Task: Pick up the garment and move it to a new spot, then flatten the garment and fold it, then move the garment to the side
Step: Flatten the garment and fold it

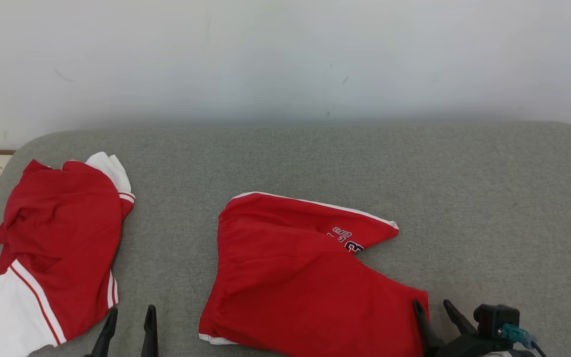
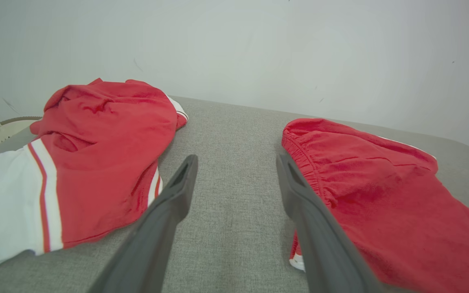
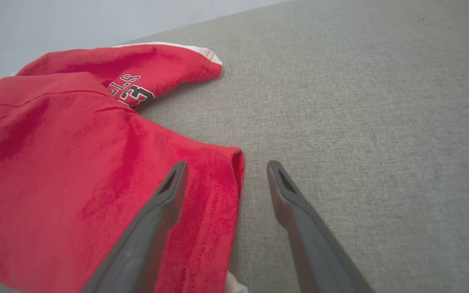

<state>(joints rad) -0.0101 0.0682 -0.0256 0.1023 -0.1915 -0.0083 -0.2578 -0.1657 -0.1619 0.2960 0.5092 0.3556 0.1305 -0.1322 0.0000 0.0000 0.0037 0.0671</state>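
Though possibly shorts, two red garments [image 1: 57, 238] [image 1: 290, 282] apart.

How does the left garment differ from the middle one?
The left garment has broad white panels; the middle garment is nearly all red with white trim. The middle garment bears lettering; the left garment shows none. The left garment is bunched, the middle garment flatter. Both are mainly red.

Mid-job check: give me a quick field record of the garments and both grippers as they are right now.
surface: grey padded top
shorts: red, centre, not flat, lettering partly covered
jersey: red and white, far left, bunched
left gripper: open, empty, over bare surface between jersey and shorts
right gripper: open, empty, straddling the shorts' right hem
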